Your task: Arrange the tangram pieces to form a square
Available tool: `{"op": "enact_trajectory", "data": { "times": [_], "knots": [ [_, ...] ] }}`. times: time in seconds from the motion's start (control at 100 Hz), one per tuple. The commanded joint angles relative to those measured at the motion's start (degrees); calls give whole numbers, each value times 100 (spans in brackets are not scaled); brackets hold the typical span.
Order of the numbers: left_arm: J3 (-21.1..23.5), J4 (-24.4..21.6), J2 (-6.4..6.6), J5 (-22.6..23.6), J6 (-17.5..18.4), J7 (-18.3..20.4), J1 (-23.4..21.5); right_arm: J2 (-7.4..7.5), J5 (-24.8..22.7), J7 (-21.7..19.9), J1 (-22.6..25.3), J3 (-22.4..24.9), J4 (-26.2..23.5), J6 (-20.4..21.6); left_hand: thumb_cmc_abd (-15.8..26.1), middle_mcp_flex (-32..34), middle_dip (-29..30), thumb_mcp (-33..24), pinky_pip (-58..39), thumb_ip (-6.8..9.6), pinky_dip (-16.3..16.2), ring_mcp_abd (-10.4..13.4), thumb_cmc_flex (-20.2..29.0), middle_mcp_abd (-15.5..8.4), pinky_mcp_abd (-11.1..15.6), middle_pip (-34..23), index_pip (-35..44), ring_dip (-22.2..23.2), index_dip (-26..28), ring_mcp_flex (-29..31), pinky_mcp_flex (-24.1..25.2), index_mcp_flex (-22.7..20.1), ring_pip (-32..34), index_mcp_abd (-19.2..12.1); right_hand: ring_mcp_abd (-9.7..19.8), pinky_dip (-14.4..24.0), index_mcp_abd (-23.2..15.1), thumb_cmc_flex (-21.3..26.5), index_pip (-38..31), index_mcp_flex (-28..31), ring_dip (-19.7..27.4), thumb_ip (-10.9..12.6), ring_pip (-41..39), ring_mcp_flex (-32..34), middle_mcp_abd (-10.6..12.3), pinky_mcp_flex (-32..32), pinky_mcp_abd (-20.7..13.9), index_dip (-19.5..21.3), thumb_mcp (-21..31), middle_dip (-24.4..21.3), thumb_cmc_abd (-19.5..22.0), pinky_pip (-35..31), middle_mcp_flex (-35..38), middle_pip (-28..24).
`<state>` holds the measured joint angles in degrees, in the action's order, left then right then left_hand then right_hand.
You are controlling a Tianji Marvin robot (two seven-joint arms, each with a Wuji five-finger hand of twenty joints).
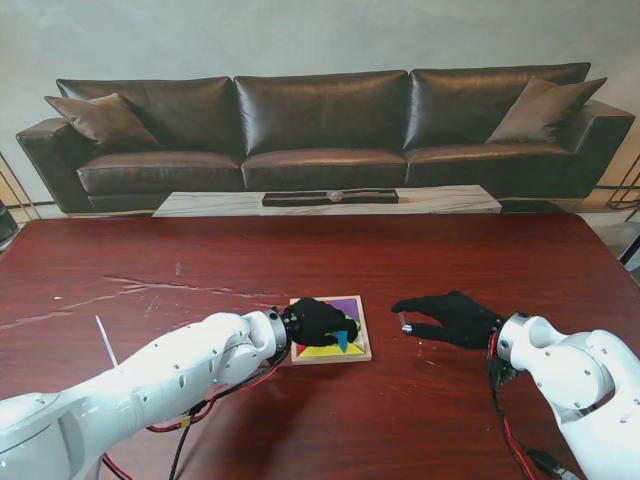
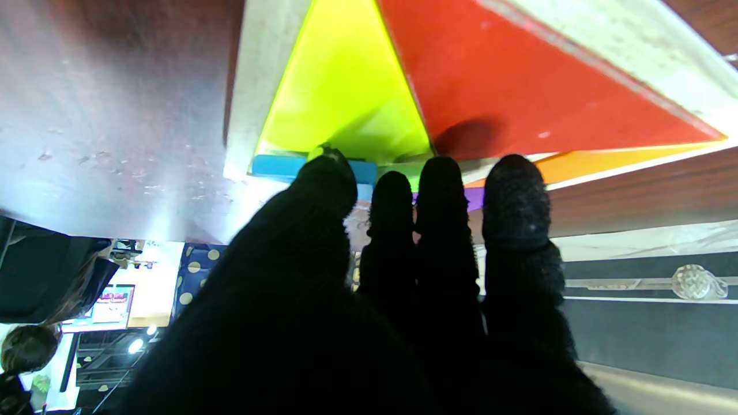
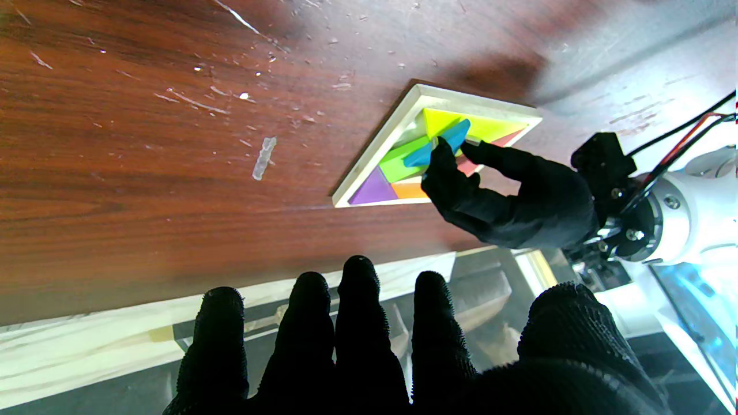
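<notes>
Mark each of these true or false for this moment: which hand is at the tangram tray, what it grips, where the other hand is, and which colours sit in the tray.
1. The left hand is over the tray. True.
2. The left hand pinches a blue piece. True.
3. The right hand holds a purple piece. False: it hovers open to the right of the tray, holding nothing.
4. The tray is bare of pieces. False: yellow, red, orange, green and purple pieces lie in it.
5. The blue piece lies flat in its slot. False: it is tilted, held above the others.

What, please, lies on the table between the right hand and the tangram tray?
Only bare table separates the right hand from the tangram tray, as the stand view shows.
</notes>
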<state>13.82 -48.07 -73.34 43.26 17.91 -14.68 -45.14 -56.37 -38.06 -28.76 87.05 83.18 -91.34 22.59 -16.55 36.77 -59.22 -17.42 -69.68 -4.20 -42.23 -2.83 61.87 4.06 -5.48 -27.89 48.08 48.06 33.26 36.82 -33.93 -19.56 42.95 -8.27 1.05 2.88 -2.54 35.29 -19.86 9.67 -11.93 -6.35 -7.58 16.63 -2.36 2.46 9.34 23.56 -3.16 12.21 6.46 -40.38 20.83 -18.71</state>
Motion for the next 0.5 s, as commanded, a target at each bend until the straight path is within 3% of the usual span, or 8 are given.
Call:
{"op": "enact_trajectory", "data": {
  "times": [0.0, 0.29, 0.32, 0.35, 0.39, 0.49],
  "knots": [
    [-32, 81, -111, -67, 47, -54, 66, -13, -11, -2, 38, -25, -30, 10, -135, 117, -103, 60, -147, 27, 54, 25, 349, -138, 8, 81, 144, 61, 26, 12, -22, -74, 35, -35, 64, -107, 12, 86, -64, 128, -59, 149, 7, 55, -4, 87, 71, -61, 24, 3, 28, 34, 59, -57],
    [-168, 462, -392, -254, 222, -166, 182, -16, -4, 12, 26, -41, -24, 4, 5, 20, -73, 180, -162, 21, 27, 24, 160, -136, -65, 44, 148, -6, -12, -30, 44, -28, -18, 12, 65, -107, 8, 83, -64, 129, -59, 148, 10, 51, 0, 87, 71, -60, 23, 3, 29, 34, 62, -56],
    [-172, 474, -407, -273, 235, -157, 183, -16, -2, 10, 26, -42, -22, 3, 28, -99, 129, 137, -164, 25, -4, 25, 88, -21, -81, -214, 177, -68, -31, -35, 59, -21, 23, 14, 64, -107, 10, 82, -64, 129, -59, 148, 8, 55, 0, 88, 72, -60, 23, 2, 29, 34, 59, -55],
    [-184, 486, -420, -281, 244, -151, 189, -16, -2, 11, 26, -43, -20, 4, 52, -113, 191, 161, -172, 8, -22, 18, 12, -130, -103, -313, 187, -90, -39, -39, 78, -8, 38, 28, 61, -107, 12, 83, -63, 128, -59, 148, 8, 54, 0, 84, 76, -60, 23, 3, 28, 32, 65, -57],
    [-203, 512, -440, -285, 257, -153, 197, -16, 0, 9, 26, -44, -19, 2, 66, -159, 195, 190, -182, -2, -30, 21, -30, 3, -117, -343, 187, -94, -41, -34, 86, -3, 40, 32, 65, -107, 10, 82, -62, 126, -59, 148, 8, 56, -5, 86, 71, -61, 24, 2, 31, 33, 60, -55],
    [-215, 570, -490, -340, 310, -145, 200, -16, 4, 6, 32, -42, -21, -10, 147, -244, 366, 407, -198, 14, -55, 16, -96, -44, -138, -610, 213, -92, -44, -41, 120, 38, 69, 86, 63, -107, 8, 84, -62, 129, -59, 148, 9, 56, -6, 88, 74, -60, 24, 2, 28, 33, 63, -55]
  ]
}}
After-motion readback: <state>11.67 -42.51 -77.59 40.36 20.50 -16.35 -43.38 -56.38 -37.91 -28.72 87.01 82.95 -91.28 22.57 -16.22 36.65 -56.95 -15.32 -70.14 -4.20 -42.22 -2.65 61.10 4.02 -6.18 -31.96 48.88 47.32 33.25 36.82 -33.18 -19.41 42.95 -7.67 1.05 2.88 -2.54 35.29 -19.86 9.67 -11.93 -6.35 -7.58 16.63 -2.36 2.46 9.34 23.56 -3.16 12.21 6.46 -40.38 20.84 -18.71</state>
